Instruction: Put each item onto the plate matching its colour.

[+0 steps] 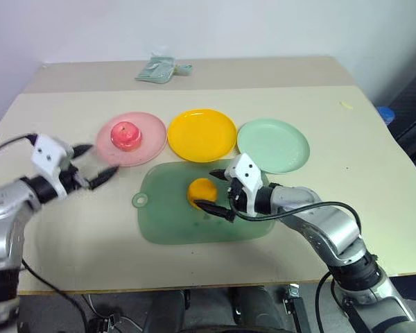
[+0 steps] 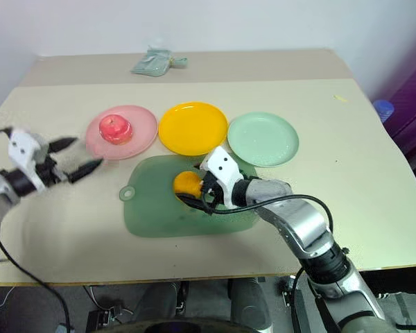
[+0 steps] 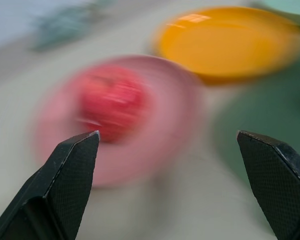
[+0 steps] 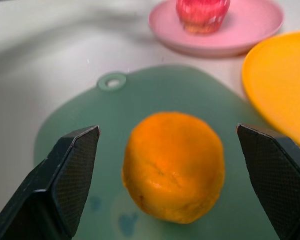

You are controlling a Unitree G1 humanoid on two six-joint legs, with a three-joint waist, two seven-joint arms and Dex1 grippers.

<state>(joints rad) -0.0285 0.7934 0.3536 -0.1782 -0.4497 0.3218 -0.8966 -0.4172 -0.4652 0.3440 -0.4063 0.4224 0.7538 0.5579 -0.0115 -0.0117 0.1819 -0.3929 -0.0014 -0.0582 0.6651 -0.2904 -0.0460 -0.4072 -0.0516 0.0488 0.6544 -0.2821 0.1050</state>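
A red-pink apple (image 1: pixel 126 135) sits on the pink plate (image 1: pixel 147 144). Beside it stand the yellow plate (image 1: pixel 202 134) and the pale green plate (image 1: pixel 273 144), both bare. A yellow-orange lump (image 1: pixel 202 192) lies on the green mat (image 1: pixel 173 222). My right gripper (image 1: pixel 204 189) is open, its two fingers (image 4: pixel 65 185) standing wide on either side of the lump and apart from it. My left gripper (image 1: pixel 102 158) is open with nothing in it. It hovers over the table just left of the pink plate and points at the apple (image 3: pixel 112 102).
A pale green cloth bundle (image 1: pixel 163 69) lies at the table's far edge. A blue object (image 1: pixel 383 113) sits off the table's right side. The mat's ring tab (image 1: pixel 140 201) points left. Bare tabletop lies left of and in front of the mat.
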